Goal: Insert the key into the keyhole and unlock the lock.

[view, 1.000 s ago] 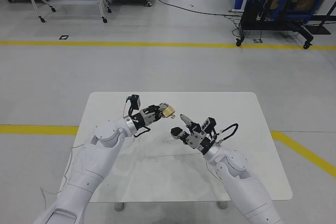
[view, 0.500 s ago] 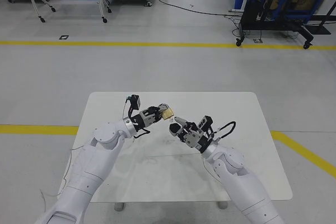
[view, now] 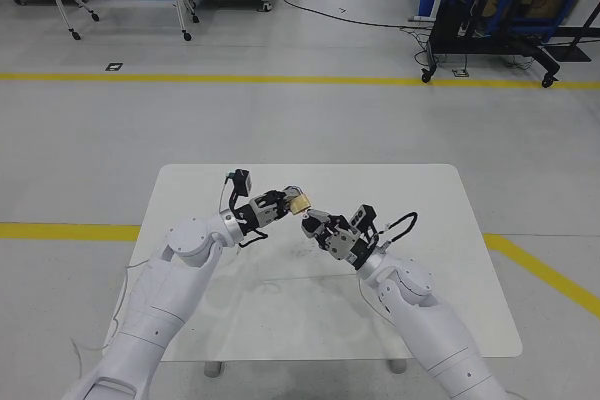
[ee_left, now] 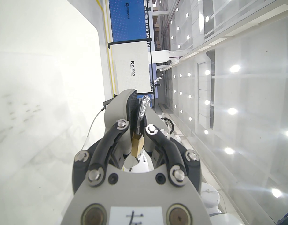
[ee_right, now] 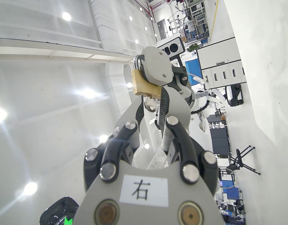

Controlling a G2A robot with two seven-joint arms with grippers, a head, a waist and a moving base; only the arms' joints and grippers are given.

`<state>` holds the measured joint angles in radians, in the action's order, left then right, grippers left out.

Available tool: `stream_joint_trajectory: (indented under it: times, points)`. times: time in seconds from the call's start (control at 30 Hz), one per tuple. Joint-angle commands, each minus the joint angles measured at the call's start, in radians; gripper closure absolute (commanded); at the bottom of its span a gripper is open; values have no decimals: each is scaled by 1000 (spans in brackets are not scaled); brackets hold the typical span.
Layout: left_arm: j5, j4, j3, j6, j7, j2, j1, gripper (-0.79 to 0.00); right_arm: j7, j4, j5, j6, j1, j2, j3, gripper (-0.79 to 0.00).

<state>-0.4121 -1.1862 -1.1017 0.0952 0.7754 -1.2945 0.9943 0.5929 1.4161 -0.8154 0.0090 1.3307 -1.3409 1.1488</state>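
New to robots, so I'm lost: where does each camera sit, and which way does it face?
Top view: above the arms, facing down at the table; both arms show.
Left wrist view: on the left wrist, facing along the left gripper, which holds the lock.
Right wrist view: on the right wrist, facing along the right gripper and key.
Shared: all three show the lock.

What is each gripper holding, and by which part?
Left gripper: lock, pinched at its shackle end. Right gripper: nothing yet; it is closing on the key's head.
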Motion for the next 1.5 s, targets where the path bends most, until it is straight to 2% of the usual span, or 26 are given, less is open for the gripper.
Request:
stream_joint_trajectory:
  times: [0.0,0.07,0.43,0.77,1.1,1.13,1.17,1.23,1.47]
  points:
    - [2,1,1,-1,1,0,-1,0,8,-9,-19,7,-5,-1,0,-71]
    - [3,2,2,-1,3,-1,-3,0,21,-19,-40,14,-10,-3,-1,0]
    - [11,3,5,16,14,-1,-4,0,97,-79,-141,51,-41,-11,-8,0]
    - [71,-23,-3,95,-42,2,13,0,269,-187,-304,161,-76,-15,5,0]
    - [81,-47,-10,127,-60,3,32,0,229,-178,-244,109,-77,-16,-6,0]
    - [79,-46,-10,122,-58,3,33,0,221,-168,-225,96,-73,-16,-7,-71]
    - [71,-46,-9,114,-55,3,33,0,215,-157,-208,82,-67,-15,-7,-209]
    - [59,-41,-11,100,-55,2,32,0,193,-135,-179,56,-53,-12,-3,-342]
    - [24,-29,-15,65,-55,0,27,0,122,-35,-75,-10,19,3,35,-379]
